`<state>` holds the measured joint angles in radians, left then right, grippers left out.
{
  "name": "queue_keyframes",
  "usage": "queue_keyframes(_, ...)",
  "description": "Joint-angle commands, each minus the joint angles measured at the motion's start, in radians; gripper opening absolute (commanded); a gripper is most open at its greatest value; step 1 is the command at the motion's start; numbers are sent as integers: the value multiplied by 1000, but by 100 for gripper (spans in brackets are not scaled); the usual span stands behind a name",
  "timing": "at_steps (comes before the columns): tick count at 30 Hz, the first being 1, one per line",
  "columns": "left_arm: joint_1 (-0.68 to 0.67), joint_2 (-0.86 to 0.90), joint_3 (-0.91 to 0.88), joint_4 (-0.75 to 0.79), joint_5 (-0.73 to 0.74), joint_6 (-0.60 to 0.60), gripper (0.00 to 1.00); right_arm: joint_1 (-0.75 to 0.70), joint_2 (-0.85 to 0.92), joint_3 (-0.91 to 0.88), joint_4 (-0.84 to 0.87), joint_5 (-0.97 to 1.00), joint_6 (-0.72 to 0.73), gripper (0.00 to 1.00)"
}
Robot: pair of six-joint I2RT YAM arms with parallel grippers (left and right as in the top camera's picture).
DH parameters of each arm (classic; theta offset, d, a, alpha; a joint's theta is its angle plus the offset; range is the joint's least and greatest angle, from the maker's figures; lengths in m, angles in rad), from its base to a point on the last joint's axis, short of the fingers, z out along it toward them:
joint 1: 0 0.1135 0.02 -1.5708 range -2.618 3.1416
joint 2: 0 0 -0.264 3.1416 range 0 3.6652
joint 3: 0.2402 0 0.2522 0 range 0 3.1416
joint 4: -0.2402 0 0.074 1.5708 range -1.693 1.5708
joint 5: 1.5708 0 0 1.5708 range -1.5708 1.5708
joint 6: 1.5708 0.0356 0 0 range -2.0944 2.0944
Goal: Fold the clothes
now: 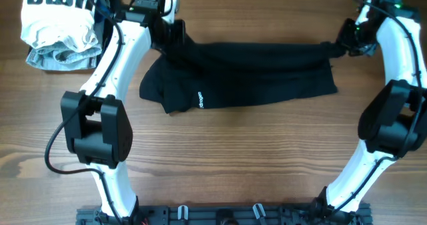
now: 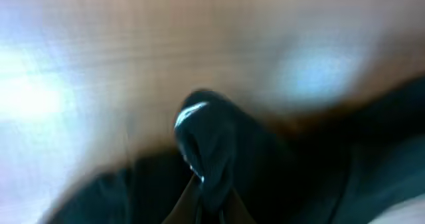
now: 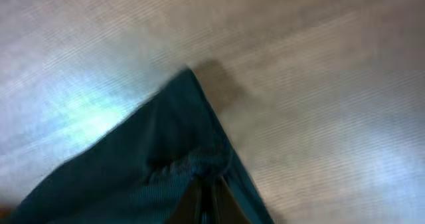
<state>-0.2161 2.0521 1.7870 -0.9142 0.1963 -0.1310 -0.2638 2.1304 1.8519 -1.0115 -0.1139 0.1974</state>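
A black garment (image 1: 247, 75) lies spread across the far middle of the wooden table, with small white lettering near its front left. My left gripper (image 1: 175, 37) is shut on its far left corner; the left wrist view shows dark cloth (image 2: 212, 151) bunched between the fingers (image 2: 211, 201). My right gripper (image 1: 339, 46) is shut on its far right corner; the right wrist view shows the cloth (image 3: 153, 164) pinched between the fingers (image 3: 207, 197). The garment's far edge is stretched between the two grippers.
A pile of folded clothes (image 1: 60, 28), white, grey and black-and-white striped, sits at the far left corner. A black rail (image 1: 220, 215) runs along the table's front edge. Bare wood (image 1: 233, 151) lies in front of the garment.
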Motion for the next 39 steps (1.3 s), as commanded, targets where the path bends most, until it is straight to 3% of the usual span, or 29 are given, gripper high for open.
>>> queue_keyframes(1,-18,7,-22,-99,16,19,4,-9,-8,1,-31,-36,-39,5)
queue_keyframes(6,-22,10,-142,-124,16,19,5,-9,-7,-32,-101,-35,-76,5)
queue_keyframes(9,-24,10,-167,-148,16,19,22,-18,-7,-72,-121,-12,-98,22)
queue_keyframes(10,-24,10,-168,-168,16,19,31,-23,-7,-76,-133,-6,-97,30)
queue_keyframes(11,-24,10,-168,-191,16,19,61,-34,-7,-76,-141,-6,-101,33)
queue_keyframes(12,-24,10,-168,-208,16,19,100,-43,-7,-76,-141,-6,-101,37)
queue_keyframes(13,-20,10,-168,-225,16,19,100,-55,-7,-76,-137,-24,-140,48)
queue_keyframes(16,0,10,-167,-221,16,19,100,-56,-6,-78,-102,-53,-262,70)
queue_keyframes(18,39,10,-147,-212,17,-16,100,-56,8,-79,-71,-76,-322,76)
queue_keyframes(21,99,-4,-61,-216,50,-37,100,-56,54,-95,-34,-79,-358,78)
queue_keyframes(27,150,-37,-19,-198,-22,-33,100,-53,95,-222,101,-112,-355,73)
queue_keyframes(34,197,-36,-20,-194,-38,-33,100,-24,95,-413,209,-333,-330,65)
queue_keyframes(35,197,-36,-20,-194,-38,-33,100,-18,95,-439,238,-328,-325,59)
queue_keyframes(36,196,-36,-20,-194,-38,-33,100,-17,95,-460,263,-328,-325,37)
queue_keyframes(37,196,-36,-20,-194,-38,-33,100,-20,95,-461,273,-327,-320,25)
queue_keyframes(38,196,-36,-20,-193,-38,-33,100,-29,93,-457,291,-319,-290,4)
queue_keyframes(39,196,-36,-20,-193,-41,-33,100,-46,93,-443,308,-309,-243,4)
